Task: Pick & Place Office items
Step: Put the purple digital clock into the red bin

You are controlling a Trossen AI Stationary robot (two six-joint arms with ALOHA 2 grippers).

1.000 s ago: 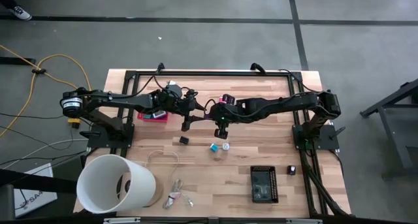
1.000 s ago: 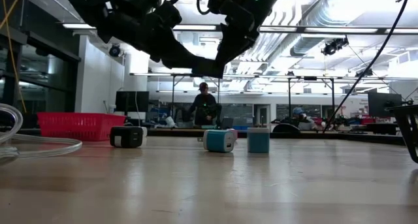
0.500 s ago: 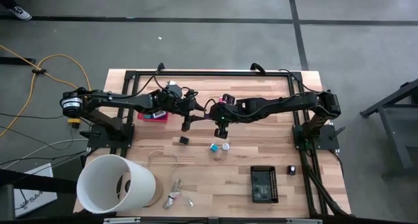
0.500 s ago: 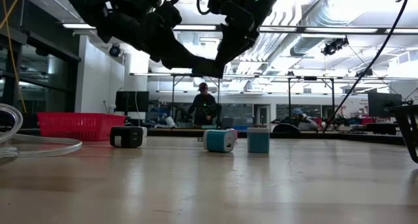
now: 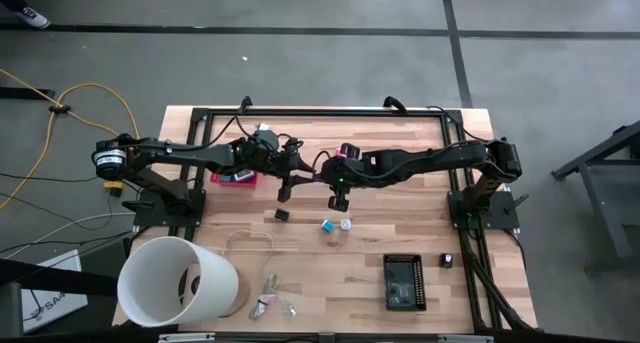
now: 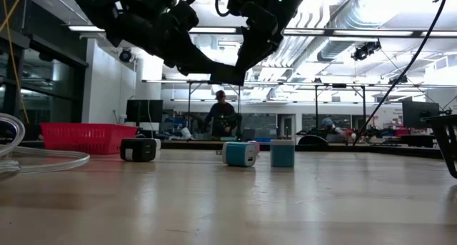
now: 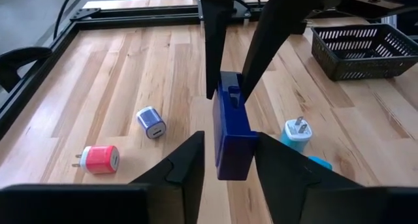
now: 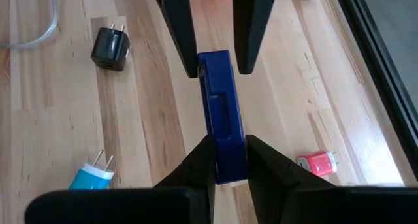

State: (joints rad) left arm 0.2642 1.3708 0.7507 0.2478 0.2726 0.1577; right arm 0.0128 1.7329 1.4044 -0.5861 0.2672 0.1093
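Right claw (image 8: 227, 142) is clamped tight on a dark blue block (image 8: 219, 106), one finger pressed on each long side, up in the air over the middle of the worktop (image 5: 400, 233). The left claw (image 7: 230, 136) comes at it from the opposite way and straddles the other end of the same block. Its fingers sit either side of it but stand apart, with a thin sliver of gap showing in the right wrist view, so it doesn't have a grip on it. From the low camera both arms hang well clear of the wood, and the block itself is hard to pick out there.

The rest of the office items are lying loose on the worktop:
- a black charger (image 8: 110, 49) on its own, toward the left arm's side
- a teal plug (image 7: 297, 131) with its prongs sticking up, nearly under the claws
- a blue-and-white cube charger (image 7: 151, 123), with a pink charger (image 7: 99, 159) close by

A black mesh basket (image 5: 404, 281) sits near the front edge on the right arm's side. A red basket (image 6: 78, 136) is under the left arm, and the big white tub (image 5: 180, 281) is at the front left corner.
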